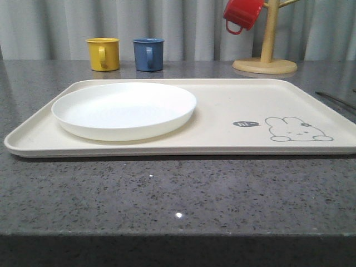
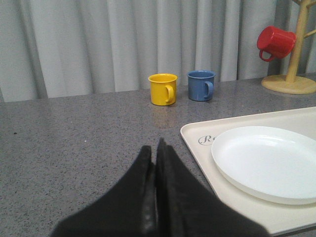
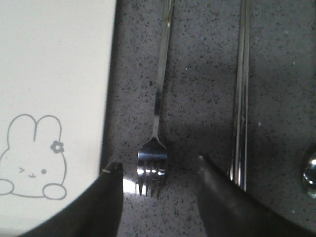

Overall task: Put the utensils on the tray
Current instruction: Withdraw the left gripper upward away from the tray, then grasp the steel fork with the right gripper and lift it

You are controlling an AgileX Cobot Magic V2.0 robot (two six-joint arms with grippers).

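The cream tray [image 1: 222, 111] with the rabbit drawing lies across the grey table and carries a round white plate [image 1: 124, 109]. In the right wrist view a silver fork [image 3: 156, 123] lies on the table just off the tray's edge [image 3: 94, 74]. Beside the fork lie the chopsticks [image 3: 241, 98], and the spoon's bowl [image 3: 311, 173] peeks in at the frame edge. My right gripper [image 3: 158, 167] is open, its fingers either side of the fork's tines. My left gripper [image 2: 154, 148] is shut on nothing, over bare table beside the tray [image 2: 197, 136].
A yellow mug [image 1: 103, 54] and a blue mug [image 1: 148, 54] stand behind the tray. At the back right a wooden mug tree [image 1: 267, 55] holds a red mug [image 1: 241, 14]. A curtain closes off the back.
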